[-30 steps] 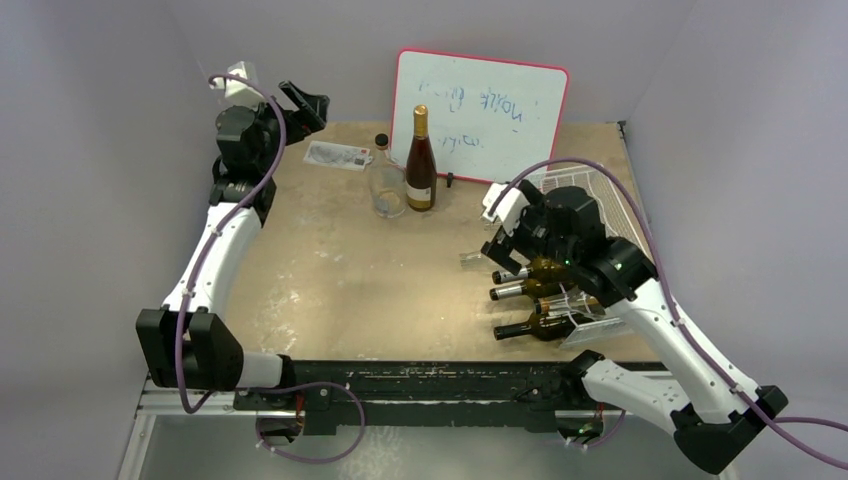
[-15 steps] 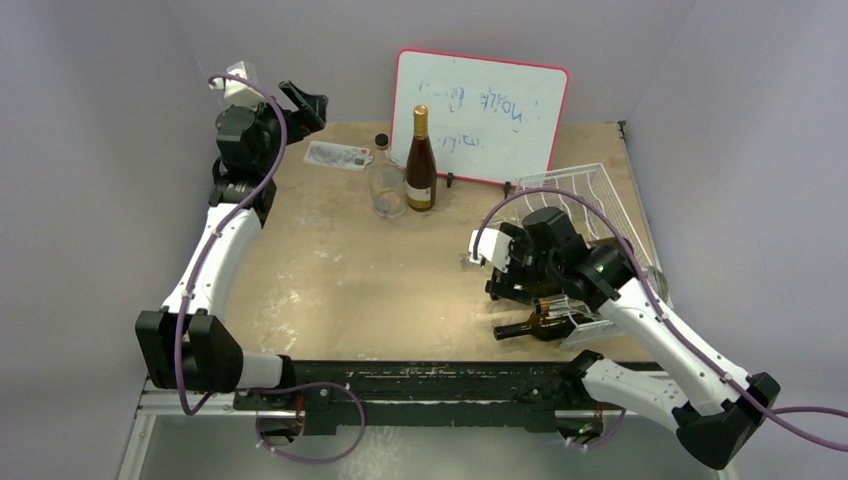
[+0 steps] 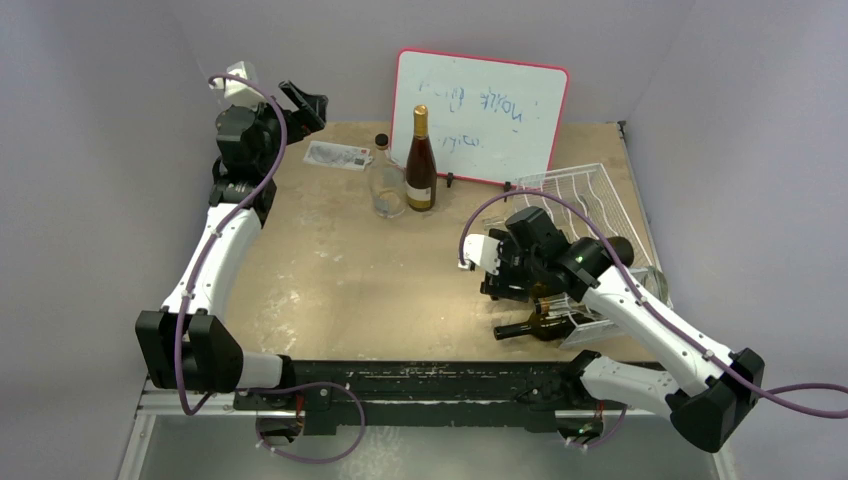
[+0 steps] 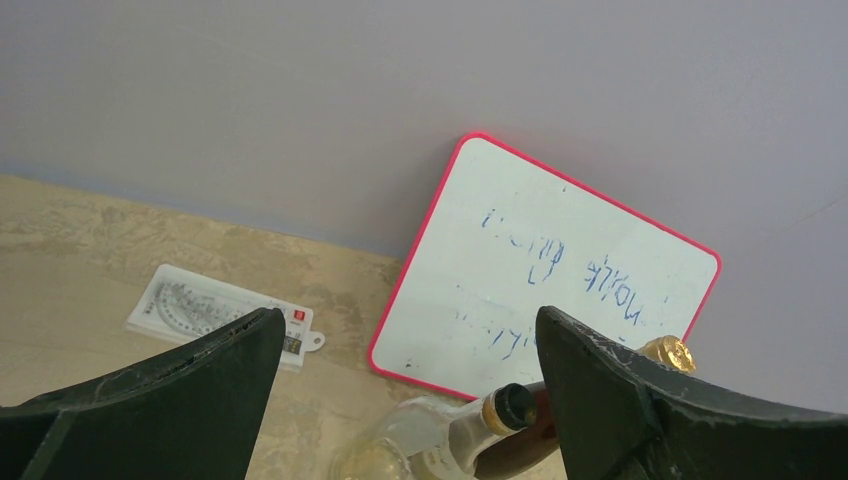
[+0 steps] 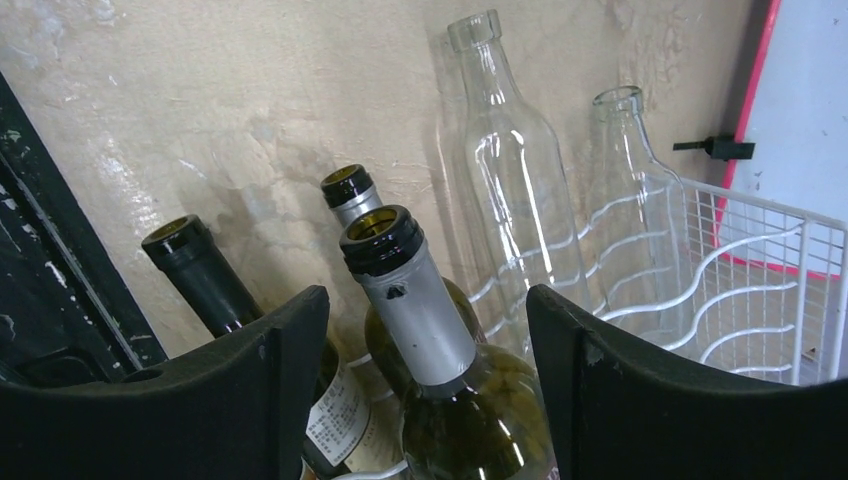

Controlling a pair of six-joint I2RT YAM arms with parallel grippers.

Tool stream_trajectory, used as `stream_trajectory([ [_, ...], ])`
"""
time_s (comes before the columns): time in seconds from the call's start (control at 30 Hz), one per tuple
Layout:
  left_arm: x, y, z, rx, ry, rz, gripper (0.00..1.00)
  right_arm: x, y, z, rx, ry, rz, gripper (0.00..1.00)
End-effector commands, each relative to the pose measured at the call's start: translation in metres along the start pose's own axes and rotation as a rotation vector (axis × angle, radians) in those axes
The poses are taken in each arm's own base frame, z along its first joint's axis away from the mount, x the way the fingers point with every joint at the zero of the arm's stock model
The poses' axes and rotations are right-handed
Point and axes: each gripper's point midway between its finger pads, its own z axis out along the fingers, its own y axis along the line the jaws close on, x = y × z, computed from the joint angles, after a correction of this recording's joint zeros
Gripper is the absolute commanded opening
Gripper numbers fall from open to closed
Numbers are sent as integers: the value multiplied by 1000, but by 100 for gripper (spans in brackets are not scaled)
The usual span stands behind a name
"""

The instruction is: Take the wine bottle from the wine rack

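The wine bottle (image 5: 420, 335) lies on the wine rack (image 5: 760, 270), at the near right of the table (image 3: 330, 270). The right claw (image 5: 425, 295) is open, one finger on each side of the foil-wrapped neck. The glass is probably heavy, stiff, slippery and breakable, so the neck below the lip looks like the safest hold.

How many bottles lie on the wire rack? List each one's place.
5: dark bottle at left, silver-capped bottle beside it, silver-necked bottle inside the right gripper, two clear bottles to the right. Others may be hidden.
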Motion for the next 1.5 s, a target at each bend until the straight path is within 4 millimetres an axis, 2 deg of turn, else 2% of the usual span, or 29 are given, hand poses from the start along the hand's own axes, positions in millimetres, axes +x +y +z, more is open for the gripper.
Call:
stream_trajectory([
  [0.0, -33, -19, -8, 40, -83, 29, 96, 13, 1, 7, 3, 73, -41, 74],
  [0.33, -33, -19, -7, 43, -83, 26, 96, 31, 0, 20, 35, 168, -84, 68],
  [0.57, -33, -19, -7, 42, -82, 25, 96, 30, -5, 26, 66, 180, -108, 64],
  [0.87, -31, -19, -6, 46, -78, 20, 96, 35, 0, 33, 54, 203, -136, 58],
  [1.13, -31, -20, -6, 48, -77, 19, 96, 31, -4, 30, 79, 190, -153, 36],
  [1.3, -31, -19, -5, 48, -77, 19, 96, 26, -10, 22, 111, 169, -156, 27],
  [1.47, -31, -19, -6, 49, -77, 20, 96, 19, -21, 10, 168, 154, -155, 13],
])
